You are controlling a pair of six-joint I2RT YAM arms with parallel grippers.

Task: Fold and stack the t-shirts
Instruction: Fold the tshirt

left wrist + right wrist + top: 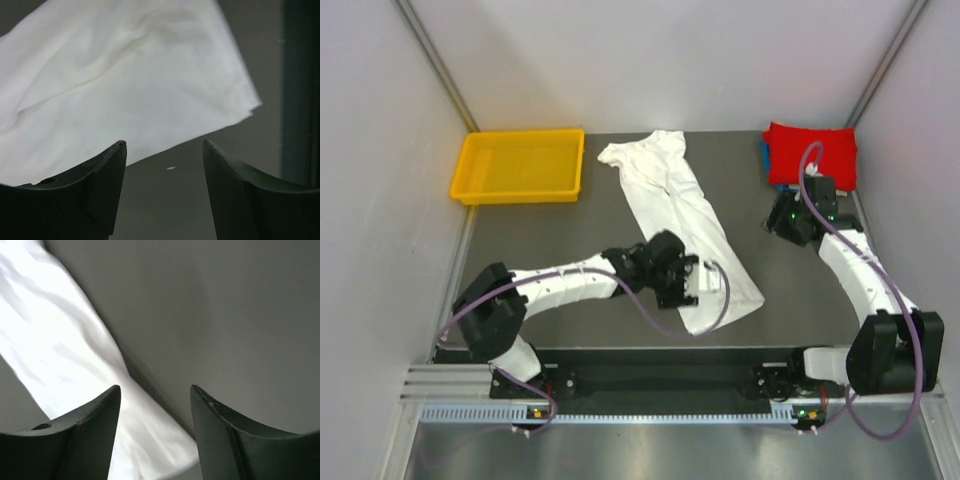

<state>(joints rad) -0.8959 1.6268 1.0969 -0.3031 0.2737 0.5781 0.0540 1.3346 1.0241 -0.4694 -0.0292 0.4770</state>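
A white t-shirt [680, 215] lies in a long narrow strip, running diagonally from the back middle of the table to the front right. My left gripper [694, 282] hovers over its near end, open. In the left wrist view the white cloth [125, 75] fills the space ahead of the open gripper [165, 150], with only bare table between the fingers. A folded red t-shirt [810, 152] sits at the back right on top of a blue one [764, 154]. My right gripper [780, 222] is just in front of that stack, open and empty [155, 390], with white cloth [60, 355] blurred to its left.
A yellow plastic tray [517, 193] stands at the back left of the dark table [560, 235]. Pale walls with metal corner posts enclose the sides and back. A metal rail runs along the near edge behind both arm bases.
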